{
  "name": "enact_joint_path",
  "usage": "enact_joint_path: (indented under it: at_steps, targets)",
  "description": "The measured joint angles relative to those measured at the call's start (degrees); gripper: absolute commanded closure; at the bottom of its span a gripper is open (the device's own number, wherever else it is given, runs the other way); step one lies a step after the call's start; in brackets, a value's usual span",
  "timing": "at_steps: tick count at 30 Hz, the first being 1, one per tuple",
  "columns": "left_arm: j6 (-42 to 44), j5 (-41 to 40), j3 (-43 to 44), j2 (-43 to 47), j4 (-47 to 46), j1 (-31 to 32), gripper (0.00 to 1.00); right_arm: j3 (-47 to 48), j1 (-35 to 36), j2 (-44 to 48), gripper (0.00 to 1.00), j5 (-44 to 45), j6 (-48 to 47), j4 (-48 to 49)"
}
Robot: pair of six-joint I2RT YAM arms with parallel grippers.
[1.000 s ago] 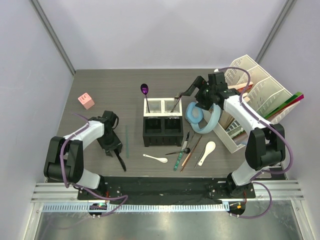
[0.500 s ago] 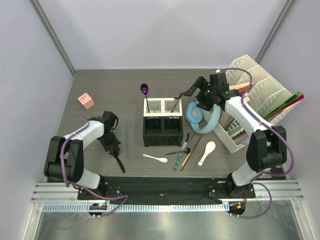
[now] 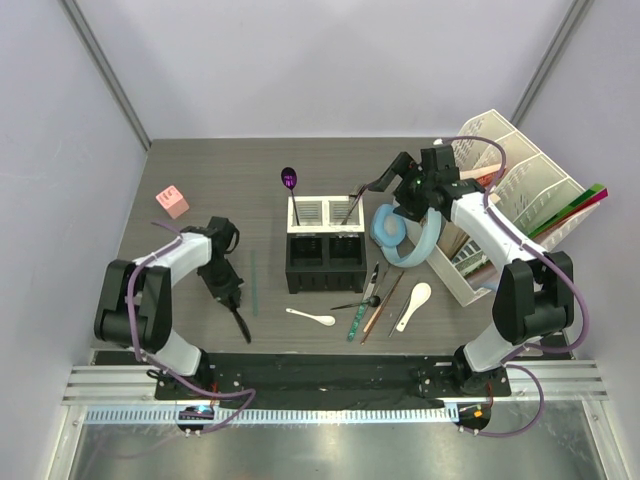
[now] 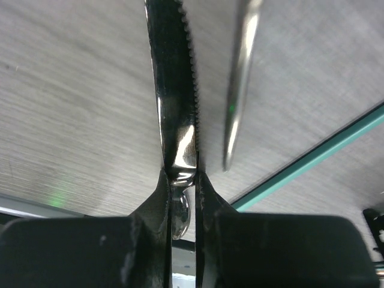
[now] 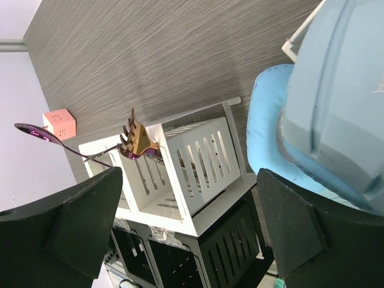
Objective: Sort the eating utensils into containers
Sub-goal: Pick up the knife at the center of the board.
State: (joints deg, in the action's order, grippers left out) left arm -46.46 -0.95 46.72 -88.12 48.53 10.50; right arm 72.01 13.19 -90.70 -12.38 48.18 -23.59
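Item: black knife [image 4: 174,90], newly pinched by left gripper [image 4: 180,180].
Jaws, spread a second ago, now press on it near the bench's front-left; transfer to caddy [image 3: 325,245] can begin. Right gripper [image 5: 189,222] spread wide.

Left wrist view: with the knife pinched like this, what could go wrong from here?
The left gripper pinches the knife thinly near one end, so the long blade may pivot or slip when lifted. The teal stick lies close beside it and could get dragged along. The right gripper hovers open by the caddy, so the arms may crowd each other at drop-off.
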Motion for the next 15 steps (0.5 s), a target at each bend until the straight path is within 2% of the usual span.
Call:
enact_joint_path:
  at_steps: [8, 15]
  targets:
    - [0.26, -0.94, 5.77, -5.64, 1.64, -0.66, 1.00, 0.00, -1.31, 0.00, 0.00, -0.37, 0.02, -0.02]
    - [0.90, -1.53, 9.77, -8.46, 0.70, -5.16, 1.00, 0.00, -1.31, 0.00, 0.00, -0.46, 0.02, -0.02]
